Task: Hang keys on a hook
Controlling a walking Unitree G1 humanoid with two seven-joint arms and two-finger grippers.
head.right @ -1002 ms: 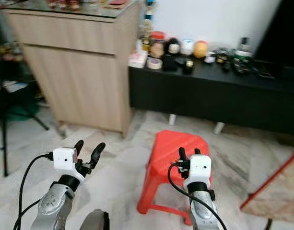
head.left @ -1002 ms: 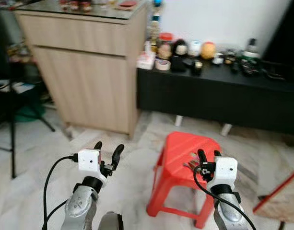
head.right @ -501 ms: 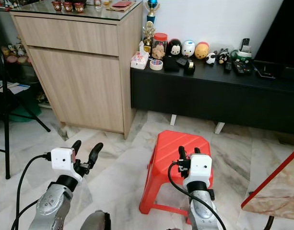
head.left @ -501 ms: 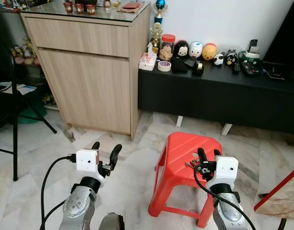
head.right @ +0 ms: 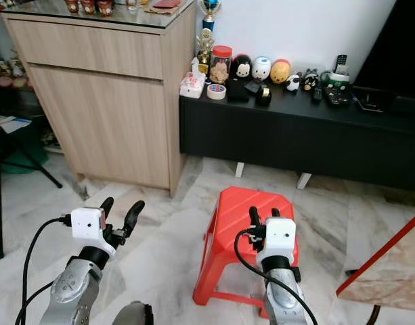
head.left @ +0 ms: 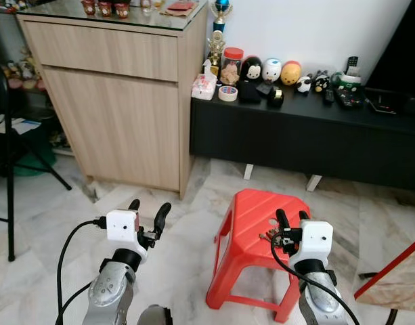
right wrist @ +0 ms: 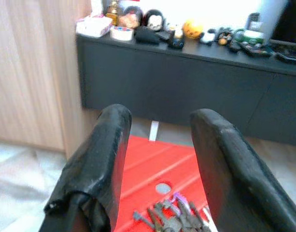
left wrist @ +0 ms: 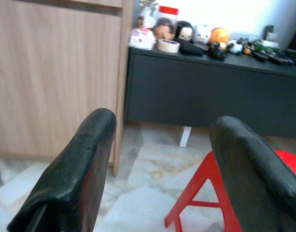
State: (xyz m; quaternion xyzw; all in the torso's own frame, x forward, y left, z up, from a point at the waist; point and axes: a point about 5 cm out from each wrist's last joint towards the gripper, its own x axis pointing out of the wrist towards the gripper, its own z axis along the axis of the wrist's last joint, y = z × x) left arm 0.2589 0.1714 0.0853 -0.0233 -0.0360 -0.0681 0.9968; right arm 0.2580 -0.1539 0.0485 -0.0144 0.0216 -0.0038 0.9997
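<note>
A red plastic stool (head.left: 258, 223) stands on the marble floor (head.left: 58, 223), near a long black low cabinet (head.left: 309, 139) and a light wooden cupboard (head.left: 119, 101).

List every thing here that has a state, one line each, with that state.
keys: lying loose on the stool, not gripped
red stool: upright on the floor
left tool: open, empty, raised above the floor
right tool: open, empty, above the keys
cabinet: drawer and door shut
jar with red lid: upright, lid on

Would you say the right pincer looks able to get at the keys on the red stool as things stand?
Probably yes: the right pincer is open well above the keys, which lie bare on the red stool with nothing between.
</note>
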